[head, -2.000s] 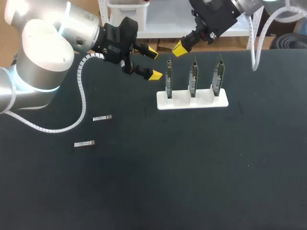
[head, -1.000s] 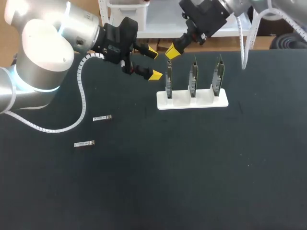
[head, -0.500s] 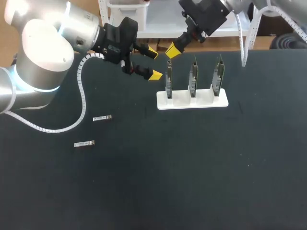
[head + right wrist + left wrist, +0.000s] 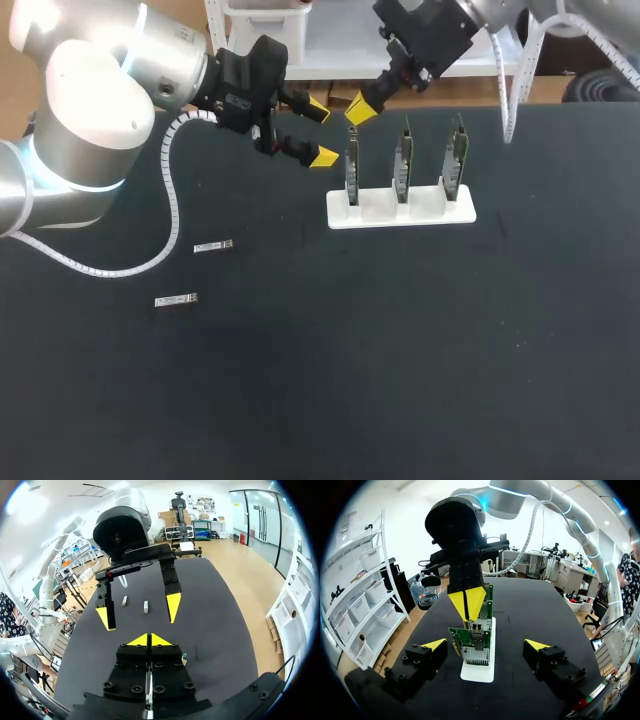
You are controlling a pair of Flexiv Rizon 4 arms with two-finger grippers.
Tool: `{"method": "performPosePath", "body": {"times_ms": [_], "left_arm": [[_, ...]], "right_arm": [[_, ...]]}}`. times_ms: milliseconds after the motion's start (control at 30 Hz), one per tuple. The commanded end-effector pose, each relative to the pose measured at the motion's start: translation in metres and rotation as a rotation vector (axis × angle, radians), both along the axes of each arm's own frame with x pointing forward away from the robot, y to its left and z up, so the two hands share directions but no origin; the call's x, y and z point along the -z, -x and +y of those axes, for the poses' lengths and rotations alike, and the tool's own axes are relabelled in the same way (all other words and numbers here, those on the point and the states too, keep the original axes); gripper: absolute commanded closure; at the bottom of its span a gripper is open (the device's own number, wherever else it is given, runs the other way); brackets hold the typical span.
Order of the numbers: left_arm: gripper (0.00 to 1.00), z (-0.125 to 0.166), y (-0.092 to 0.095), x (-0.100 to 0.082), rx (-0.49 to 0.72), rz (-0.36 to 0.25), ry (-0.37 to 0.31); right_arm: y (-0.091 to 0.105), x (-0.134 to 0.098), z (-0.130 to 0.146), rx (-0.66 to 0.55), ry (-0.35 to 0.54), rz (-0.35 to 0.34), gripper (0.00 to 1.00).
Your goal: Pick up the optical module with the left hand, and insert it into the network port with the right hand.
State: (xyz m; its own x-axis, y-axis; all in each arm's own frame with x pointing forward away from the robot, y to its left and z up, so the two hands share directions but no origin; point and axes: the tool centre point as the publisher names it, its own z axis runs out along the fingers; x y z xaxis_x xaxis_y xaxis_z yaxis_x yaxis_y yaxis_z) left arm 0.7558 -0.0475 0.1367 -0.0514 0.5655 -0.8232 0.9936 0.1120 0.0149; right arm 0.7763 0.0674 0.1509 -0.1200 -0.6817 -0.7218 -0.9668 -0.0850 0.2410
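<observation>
From the head view, my left fingers (image 4: 325, 155) hang over the far middle part of the black worktop (image 4: 350, 380). They are spread wide with nothing between them, just beside the leftmost card (image 4: 352, 165) of three upright circuit cards. The cards stand in a row in a white holder (image 4: 400, 212). My right fingers (image 4: 358, 108) come in from the far right corner with their yellow tips pressed together and nothing held, close above that same card's top edge. The first optical module (image 4: 213, 246) lies flat on the worktop, well apart from the holder on its left. The second optical module (image 4: 176, 299) lies near it, closer to my side. Neither arm touches either one.

From the left wrist view, my left fingers (image 4: 537, 645) stand wide apart and empty. Ahead of them, in line with the gap, the leftmost card (image 4: 472, 647) rises from the white holder (image 4: 477, 672), with the other cards lined up behind it. My right fingers (image 4: 466, 600) point down over the card's top, tips together.

From the right wrist view, my right fingers (image 4: 149, 640) are closed tip to tip on nothing. The left fingers (image 4: 173, 607) face me, spread. Beyond them, seen through their gap, the first optical module (image 4: 146, 606) and the second optical module (image 4: 124, 601) lie side by side on the worktop (image 4: 215, 625).
</observation>
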Motion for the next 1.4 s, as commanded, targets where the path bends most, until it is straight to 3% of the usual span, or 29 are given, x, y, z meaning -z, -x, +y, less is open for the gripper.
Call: {"method": "performPosePath", "body": {"times_ms": [33,1400], "left_arm": [[0.00,-0.001,-0.001,-0.001,0.000,0.003,-0.005],[0.00,-0.001,-0.001,-0.001,0.000,0.003,-0.005]], "right_arm": [[0.005,0.000,0.002,0.007,-0.002,-0.006,1.00],[0.001,0.015,-0.003,0.019,0.014,0.035,1.00]]}}
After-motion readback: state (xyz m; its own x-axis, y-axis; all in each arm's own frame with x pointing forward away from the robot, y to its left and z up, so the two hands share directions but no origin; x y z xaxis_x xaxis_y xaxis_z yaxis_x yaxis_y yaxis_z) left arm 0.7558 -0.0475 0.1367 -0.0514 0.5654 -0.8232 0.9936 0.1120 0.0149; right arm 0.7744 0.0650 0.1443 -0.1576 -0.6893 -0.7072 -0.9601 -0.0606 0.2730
